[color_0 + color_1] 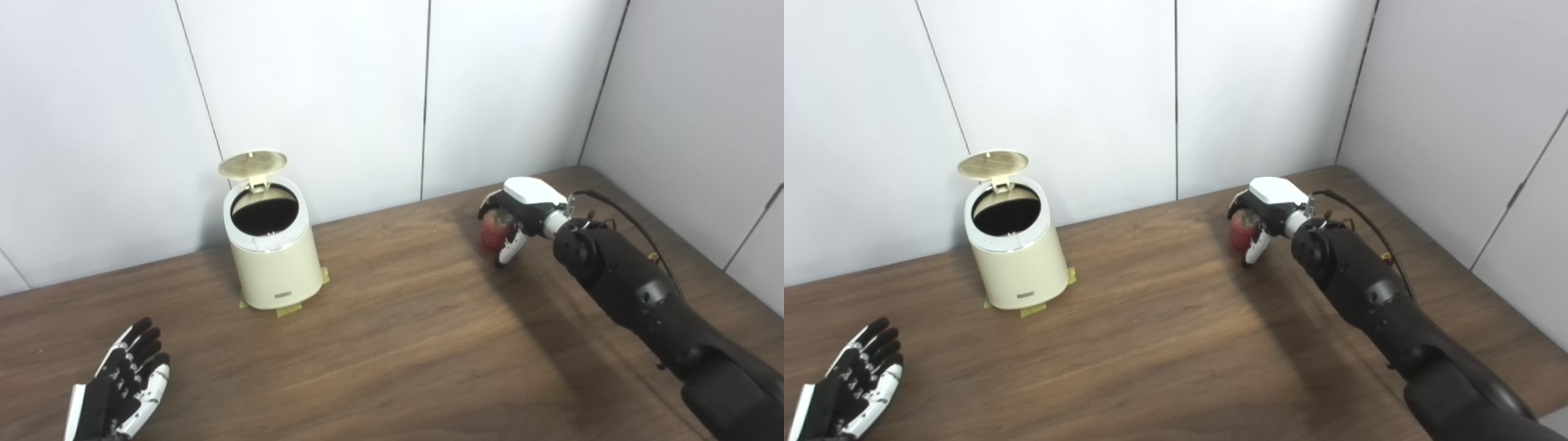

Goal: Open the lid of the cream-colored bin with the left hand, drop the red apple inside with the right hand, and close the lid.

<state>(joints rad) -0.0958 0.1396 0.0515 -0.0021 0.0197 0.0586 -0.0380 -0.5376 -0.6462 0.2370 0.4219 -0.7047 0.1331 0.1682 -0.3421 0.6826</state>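
Left eye view: both hands and the bin show; the right eye view shows the same layout.
Right hand: fingers curled around the red apple; whether the fruit rests on the bench or sits just above it cannot be told.
Red apple: under the palm of the right hand, between fingers and thumb, only its left face visible.
Left hand: palm up, fingers apart and extended, holding nothing, low over the bench at the near left corner.
Cream-colored bin: upright, beyond the left hand and a little to its right; well apart from the right hand, off to that hand's left.
Lid: hinged up at the back, dark interior exposed.
Tape: yellowish tabs at the bin's base.
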